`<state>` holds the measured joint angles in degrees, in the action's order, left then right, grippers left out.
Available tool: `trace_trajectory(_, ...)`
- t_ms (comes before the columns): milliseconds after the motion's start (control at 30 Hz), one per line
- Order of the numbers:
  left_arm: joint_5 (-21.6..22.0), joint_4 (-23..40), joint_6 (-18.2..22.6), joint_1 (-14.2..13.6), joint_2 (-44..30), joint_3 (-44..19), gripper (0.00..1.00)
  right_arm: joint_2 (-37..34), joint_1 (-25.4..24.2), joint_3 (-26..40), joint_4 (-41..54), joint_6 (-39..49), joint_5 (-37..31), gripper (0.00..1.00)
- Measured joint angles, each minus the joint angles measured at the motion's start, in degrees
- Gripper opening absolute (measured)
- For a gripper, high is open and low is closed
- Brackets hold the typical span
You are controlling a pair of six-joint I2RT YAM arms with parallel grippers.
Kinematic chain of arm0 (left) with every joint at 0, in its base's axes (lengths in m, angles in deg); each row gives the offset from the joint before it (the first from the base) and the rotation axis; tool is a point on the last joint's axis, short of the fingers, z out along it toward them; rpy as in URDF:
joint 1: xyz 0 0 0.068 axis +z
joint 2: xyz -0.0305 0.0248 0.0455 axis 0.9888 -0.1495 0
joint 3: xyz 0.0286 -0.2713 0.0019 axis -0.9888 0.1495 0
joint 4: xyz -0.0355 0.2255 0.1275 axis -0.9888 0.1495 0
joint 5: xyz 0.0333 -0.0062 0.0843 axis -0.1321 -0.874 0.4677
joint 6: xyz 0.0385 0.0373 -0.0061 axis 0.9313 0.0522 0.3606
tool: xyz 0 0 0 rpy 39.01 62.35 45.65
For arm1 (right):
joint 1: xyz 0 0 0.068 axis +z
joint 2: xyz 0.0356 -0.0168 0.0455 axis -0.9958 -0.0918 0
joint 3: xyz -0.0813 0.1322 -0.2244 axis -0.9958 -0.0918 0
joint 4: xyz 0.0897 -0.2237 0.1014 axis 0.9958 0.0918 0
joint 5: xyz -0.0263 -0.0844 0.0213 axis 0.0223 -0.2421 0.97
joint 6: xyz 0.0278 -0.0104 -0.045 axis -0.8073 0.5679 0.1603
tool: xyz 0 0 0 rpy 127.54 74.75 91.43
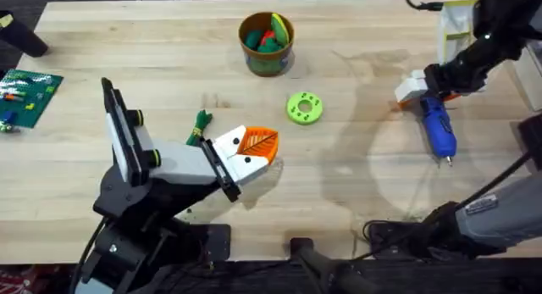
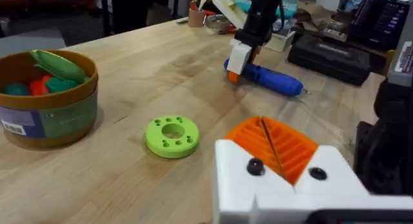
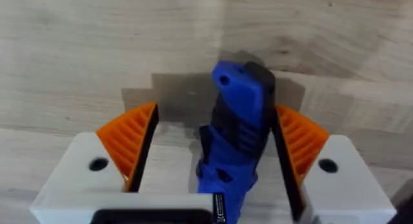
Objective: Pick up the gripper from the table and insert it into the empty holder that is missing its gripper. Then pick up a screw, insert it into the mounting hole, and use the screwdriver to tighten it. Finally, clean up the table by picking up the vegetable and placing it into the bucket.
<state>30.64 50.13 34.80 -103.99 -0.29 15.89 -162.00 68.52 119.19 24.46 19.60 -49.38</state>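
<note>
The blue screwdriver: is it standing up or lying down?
Lying down. The screwdriver lies flat on the table, its bit pointing toward the robot, the right claw open around its back end.

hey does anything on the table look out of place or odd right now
One thing stands out: the vegetable, a small dark green leafy piece, lies loose on the wood beside the left hand, while the other toy pieces sit in the bucket. The screwdriver lies flat between the right hand's open fingers.
</note>
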Motion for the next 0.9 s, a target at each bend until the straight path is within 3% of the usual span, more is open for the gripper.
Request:
trace_trajectory(167, 0.02, 0.00, 0.00, 0.02, 0.01, 0.00, 0.015, 0.02, 0.09, 0.00, 0.15, -2.06, -2.41, 0.998)
trace_trajectory(900, 0.02, 0.00, 0.00, 0.00, 0.00, 0.00, 0.015, 0.83, -0.47, -2.72, -1.20, -3.11, -1.86, 0.998)
